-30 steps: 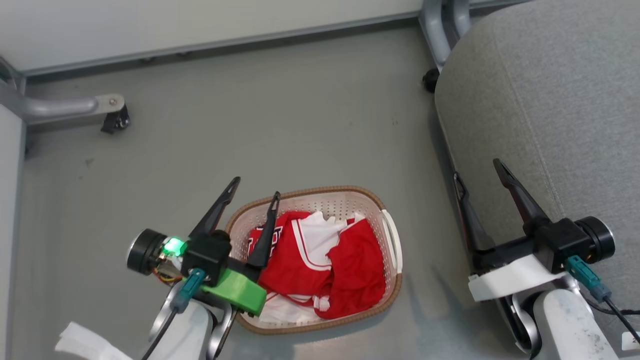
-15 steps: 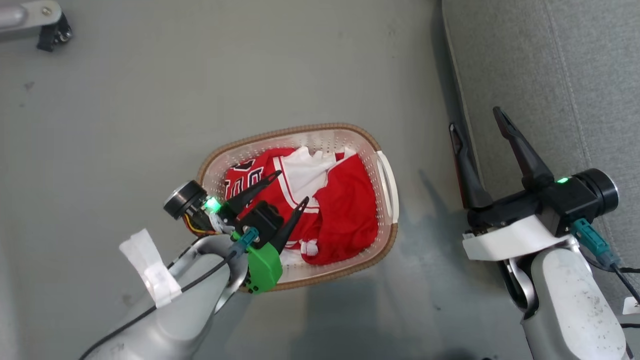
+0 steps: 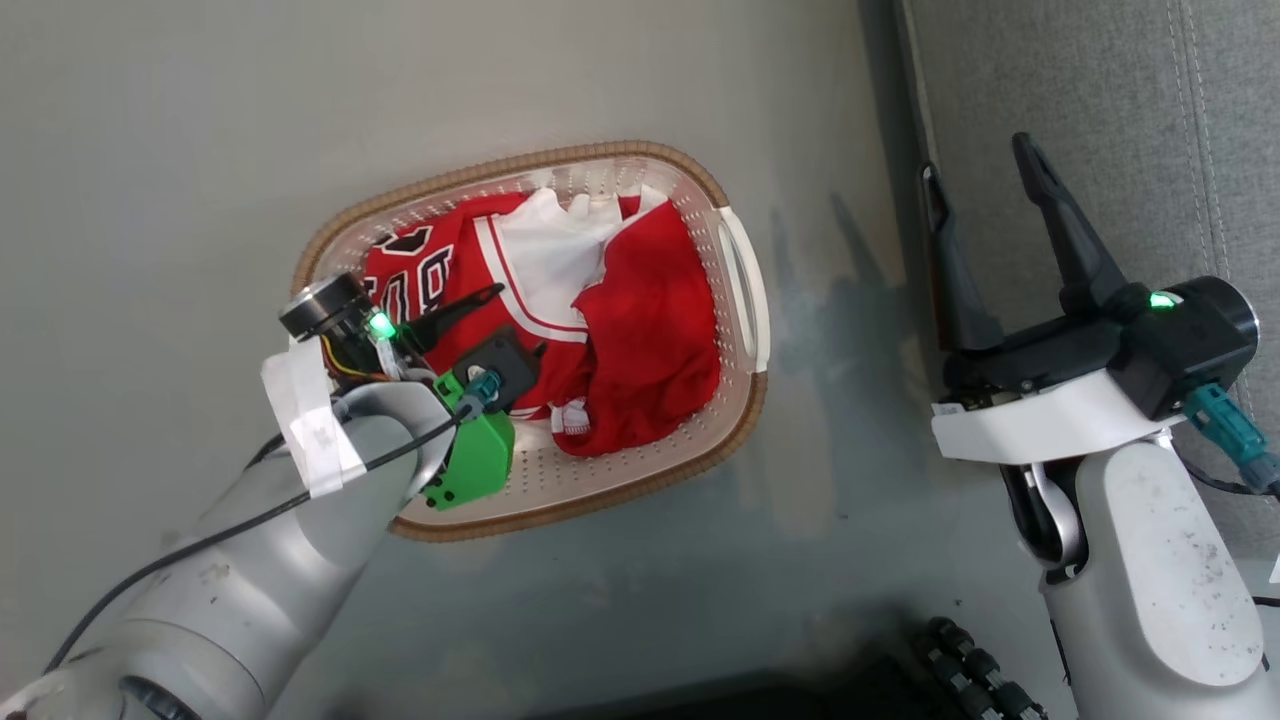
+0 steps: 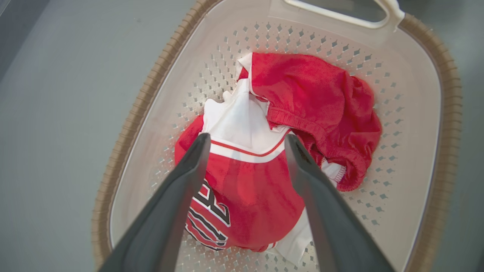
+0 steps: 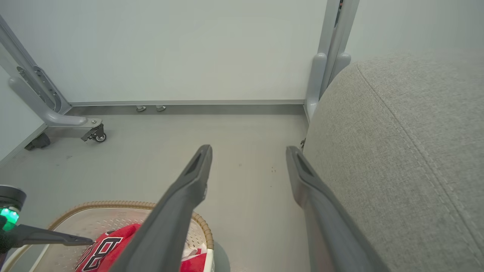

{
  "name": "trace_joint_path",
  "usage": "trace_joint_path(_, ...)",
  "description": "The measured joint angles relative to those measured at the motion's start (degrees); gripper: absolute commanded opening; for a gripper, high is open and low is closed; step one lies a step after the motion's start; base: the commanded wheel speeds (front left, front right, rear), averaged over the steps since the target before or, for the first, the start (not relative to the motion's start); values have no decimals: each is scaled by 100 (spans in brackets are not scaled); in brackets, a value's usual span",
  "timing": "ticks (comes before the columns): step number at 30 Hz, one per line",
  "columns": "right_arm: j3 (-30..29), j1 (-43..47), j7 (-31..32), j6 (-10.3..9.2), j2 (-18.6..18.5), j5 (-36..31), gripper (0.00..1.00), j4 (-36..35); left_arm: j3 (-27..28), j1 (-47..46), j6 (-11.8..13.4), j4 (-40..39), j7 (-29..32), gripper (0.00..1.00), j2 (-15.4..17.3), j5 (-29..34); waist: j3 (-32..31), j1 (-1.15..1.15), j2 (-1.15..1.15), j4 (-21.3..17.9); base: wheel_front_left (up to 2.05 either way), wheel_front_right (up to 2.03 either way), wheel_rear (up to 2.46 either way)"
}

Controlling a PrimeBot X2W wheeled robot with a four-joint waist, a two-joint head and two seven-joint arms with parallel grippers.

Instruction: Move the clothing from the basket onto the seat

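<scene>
The left hand [image 4: 246, 139] hangs over the basket and points down into it. Its two dark fingers [image 4: 177, 204] are spread wide and nothing is caught between them. In the left wrist view the tips straddle the white-trimmed band of the jersey [image 4: 245, 189], which lies crumpled directly beneath them, close but apparently not yet touched. That pose reads as the set-up for a pinch from above: with a finger on either side of a raised fold, closing would gather cloth rather than scrape plastic. The plain red piece [image 4: 321, 98] is bunched against the jersey, touching it, beyond the fingertips on the side toward the far handle [image 4: 340, 14]. Both garments rest on the perforated bottom of the basket [image 4: 419, 113], which stands on the grey floor [image 3: 200, 150]. The right hand [image 3: 978, 158] is likewise spread and holds nothing. It is raised at the edge of the seat [image 3: 1100, 80], well apart from the basket. It is probably parked clear of the reach, or waiting near where both garments are meant to land.
</scene>
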Motion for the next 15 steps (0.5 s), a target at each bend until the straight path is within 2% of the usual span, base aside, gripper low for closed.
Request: trace_joint_path(15,91,-327,0,-1,8,300,100,-77,-943,-695,-8,1029,151,100,-62,-257,854,0,0,-389,0,0,0)
